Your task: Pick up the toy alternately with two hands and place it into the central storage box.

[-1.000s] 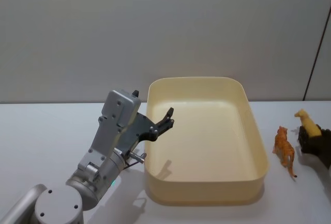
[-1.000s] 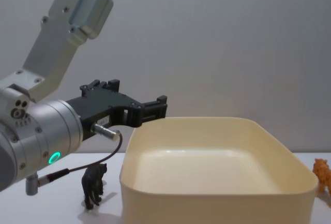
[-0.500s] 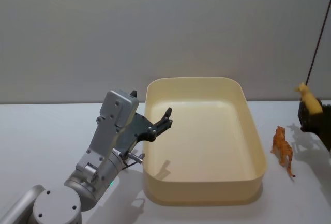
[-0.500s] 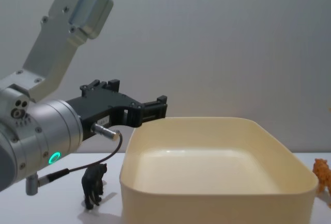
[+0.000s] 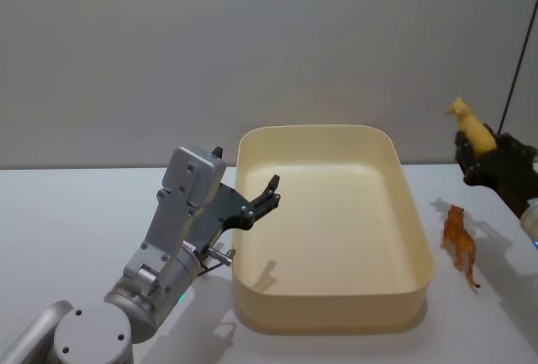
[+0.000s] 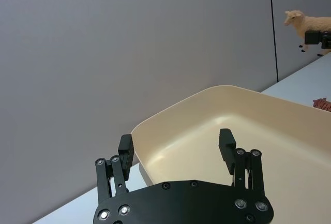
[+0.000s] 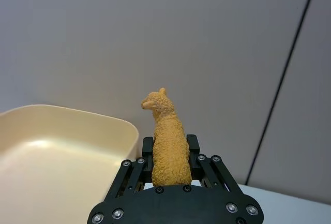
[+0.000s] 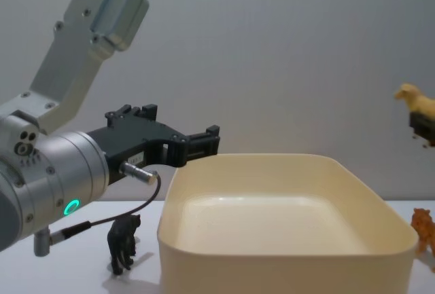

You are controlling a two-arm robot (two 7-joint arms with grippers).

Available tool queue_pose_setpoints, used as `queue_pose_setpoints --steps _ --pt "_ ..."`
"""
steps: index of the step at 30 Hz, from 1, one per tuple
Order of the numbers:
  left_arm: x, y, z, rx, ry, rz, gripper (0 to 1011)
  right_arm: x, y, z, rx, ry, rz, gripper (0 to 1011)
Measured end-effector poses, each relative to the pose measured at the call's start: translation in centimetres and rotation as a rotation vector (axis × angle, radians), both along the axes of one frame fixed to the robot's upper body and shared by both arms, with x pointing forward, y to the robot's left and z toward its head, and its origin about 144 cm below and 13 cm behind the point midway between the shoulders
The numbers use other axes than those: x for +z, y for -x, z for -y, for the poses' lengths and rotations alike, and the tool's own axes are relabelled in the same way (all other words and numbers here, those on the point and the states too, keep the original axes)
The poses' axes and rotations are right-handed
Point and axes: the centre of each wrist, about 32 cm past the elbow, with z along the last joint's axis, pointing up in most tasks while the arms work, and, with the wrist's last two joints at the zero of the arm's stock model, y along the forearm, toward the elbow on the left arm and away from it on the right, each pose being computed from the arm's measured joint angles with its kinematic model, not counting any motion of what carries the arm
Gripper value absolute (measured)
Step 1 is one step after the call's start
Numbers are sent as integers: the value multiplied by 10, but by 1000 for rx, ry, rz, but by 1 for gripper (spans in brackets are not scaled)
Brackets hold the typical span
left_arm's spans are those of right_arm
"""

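Note:
My right gripper is shut on a yellow woolly toy animal and holds it in the air, to the right of the cream storage box and above its rim height. The right wrist view has the toy upright between the fingers, with the box beyond. From the chest the toy hangs at the right edge. My left gripper stands open and holds nothing, over the box's left rim.
An orange tiger figure stands on the white table right of the box. A small black animal figure stands on the table left of the box, under my left arm. A grey wall runs behind.
My right gripper has risen from the table with the yellow toy and moved left toward the box. The left arm has not moved.

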Motion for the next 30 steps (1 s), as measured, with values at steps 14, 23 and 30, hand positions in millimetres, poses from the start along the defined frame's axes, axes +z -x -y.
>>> queue_pose_setpoints --steps 14,23,30 --pt "0 0 0 0 0 0 1001 17 -16 -21 220 5 -20 355" --pt "0 0 0 0 0 0 1001 23 -30 -38 353 9 -63 516" --pt "0 0 0 0 0 0 1001 26 -43 -54 463 11 -105 728"
